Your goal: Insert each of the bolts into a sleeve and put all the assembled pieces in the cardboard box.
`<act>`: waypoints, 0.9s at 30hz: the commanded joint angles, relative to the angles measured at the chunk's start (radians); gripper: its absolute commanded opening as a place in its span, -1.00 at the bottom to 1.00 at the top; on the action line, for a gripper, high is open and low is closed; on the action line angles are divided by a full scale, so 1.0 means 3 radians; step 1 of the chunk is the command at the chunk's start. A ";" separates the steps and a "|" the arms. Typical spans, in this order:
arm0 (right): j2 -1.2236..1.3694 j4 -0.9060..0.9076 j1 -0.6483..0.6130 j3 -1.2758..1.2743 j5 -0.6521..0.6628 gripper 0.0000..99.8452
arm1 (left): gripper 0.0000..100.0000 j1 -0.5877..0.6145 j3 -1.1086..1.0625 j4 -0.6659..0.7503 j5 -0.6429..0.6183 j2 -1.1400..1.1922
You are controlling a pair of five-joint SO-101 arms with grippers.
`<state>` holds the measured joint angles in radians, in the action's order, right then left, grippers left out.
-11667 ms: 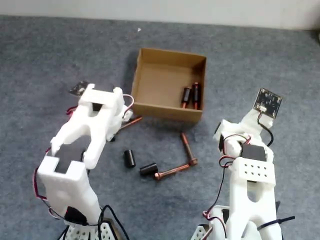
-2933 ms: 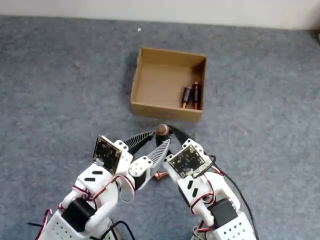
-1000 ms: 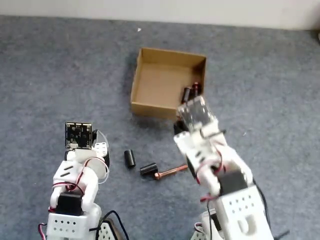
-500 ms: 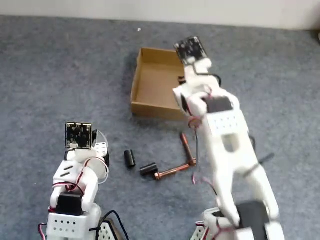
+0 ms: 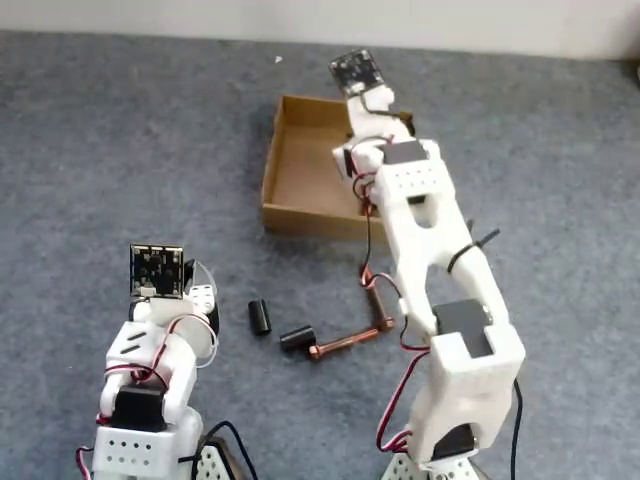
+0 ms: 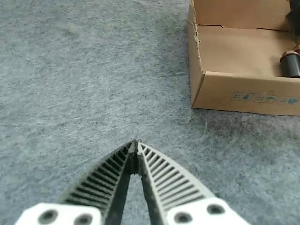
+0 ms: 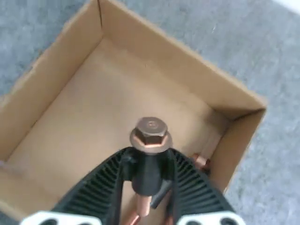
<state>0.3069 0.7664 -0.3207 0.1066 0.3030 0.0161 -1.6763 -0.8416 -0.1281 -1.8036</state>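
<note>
The right arm point(image 5: 430, 230) is standing stretched out from the near edge of the grey carpet point(image 5: 120, 150), and its wrist is hanging over the cardboard box point(image 5: 300, 185), which is sitting at the far middle of the carpet. The right gripper point(image 7: 149, 158) is hovering above the inside of the box. Its 2 ribbed fingers point(image 7: 105, 180) are pinching an assembled piece point(image 7: 147, 171) from both sides, so they are open only by its width. This piece is a black sleeve point(image 7: 146, 183) with a copper bolt point(image 7: 151, 133) going through it; the hex head is facing the wrist camera and the thin end is coming out below the sleeve. On the box floor, near 1 wall, a dark piece with a copper end point(image 6: 290, 65) is lying. The left arm point(image 5: 150, 350) is sitting folded back at the near left. The left gripper point(image 6: 135, 146) is pressing its fingers together tip to tip and is holding nothing; it is pointing over bare carpet, well apart from the box. Between the 2 arms a loose sleeve point(image 5: 260, 317) is lying alone. Just beside it a second sleeve point(image 5: 296, 338) is touching the end of a lying bolt point(image 5: 345, 343), and I cannot tell if the bolt is going inside it. A third bolt point(image 5: 381, 308) is lying near the right arm, partly under its wires, meeting the lying bolt at 1 end.
</note>
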 commanded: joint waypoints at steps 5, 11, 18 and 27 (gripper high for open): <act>-0.0100 0.0233 0.0018 0.0315 -0.0046 -0.73 | -0.99 0.0043 -0.0069 -0.0005 0.0046 -0.0028; -0.0294 0.0979 -0.0054 0.0534 -0.0036 -0.73 | -0.99 0.0176 -0.0069 0.0000 0.0066 -0.0033; -0.0765 0.1874 -0.0463 0.0534 -0.0041 -0.73 | -0.99 0.0647 -0.0069 0.0220 0.0066 -0.0038; -0.1261 0.2018 -0.1138 -0.0274 -0.0430 -0.73 | -0.99 0.1194 -0.0069 0.0460 0.0066 -0.0038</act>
<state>0.0276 1.4001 -0.5861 0.1220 0.2647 0.3138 -1.6763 -0.7465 -0.1281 -1.8036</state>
